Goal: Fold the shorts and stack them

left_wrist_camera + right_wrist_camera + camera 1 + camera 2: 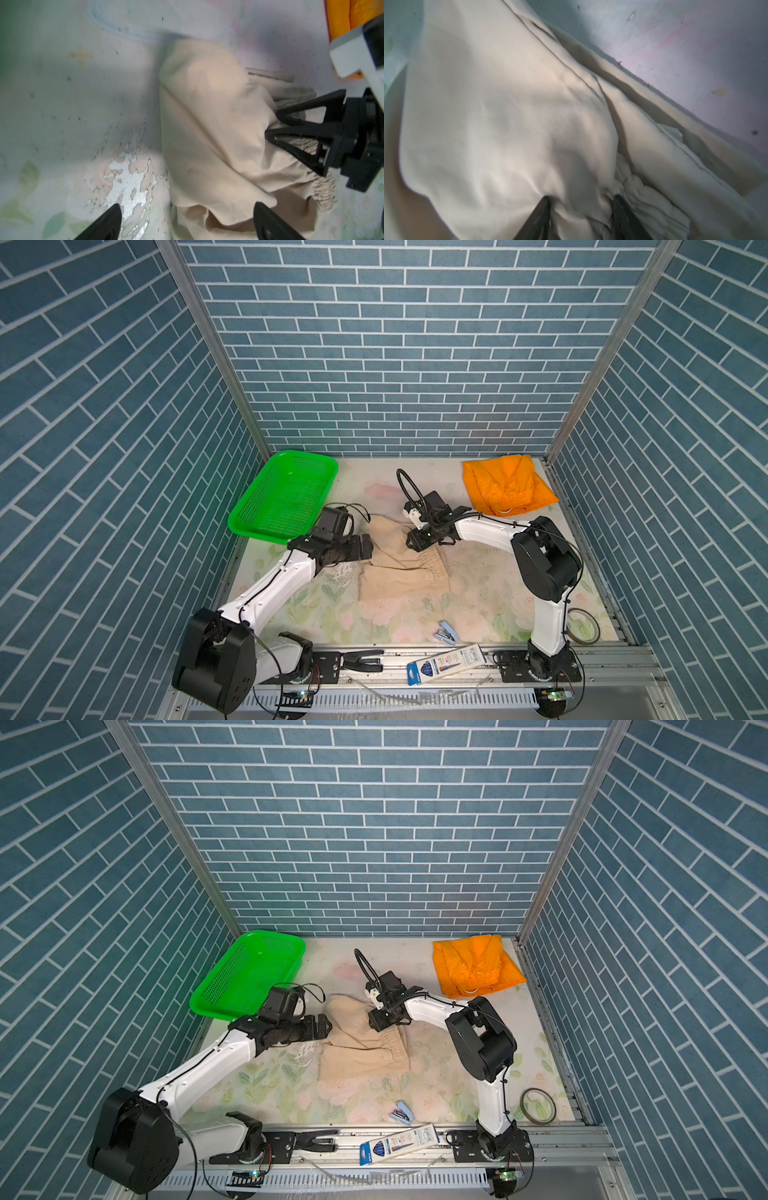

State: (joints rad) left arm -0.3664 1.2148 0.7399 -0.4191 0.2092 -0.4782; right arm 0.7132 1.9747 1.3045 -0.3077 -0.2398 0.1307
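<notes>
Beige shorts [399,572] [361,1052]: they lie crumpled in the middle of the table [478,593] [436,1073], between the two pincers in both top views; one part is folded over and stands a little puffed
Waistband [432,562]: the gathered edge of the beige pair, turned toward the right arm; it also shows in the left wrist view [324,187] and the right wrist view [633,187]
Orange shorts [503,485] [473,965]: they lie in a loose heap at the far right corner of the table, well apart from the beige pair; a white drawstring [505,511] loops at the near edge; no arm touches them
Left pincer [370,547] [328,1027]: it hovers above the left edge of the beige shorts, jaws spread wide, and it grips nothing; in the left wrist view [187,205] one fingertip is over bare table and one over the cloth [207,124]
Right pincer [409,543] [372,1023]: it points down onto the beige shorts beside the waistband; the jaws stand part way apart, both fingertips press into the cloth [508,104], and the fold between them [581,199] looks loose, not clamped
Green basket [286,497] [245,977]: it is at the far left of the table, just behind the left wrist
Stapler [446,632] [402,1115]: small and blue, near the front edge, apart from both shorts
</notes>
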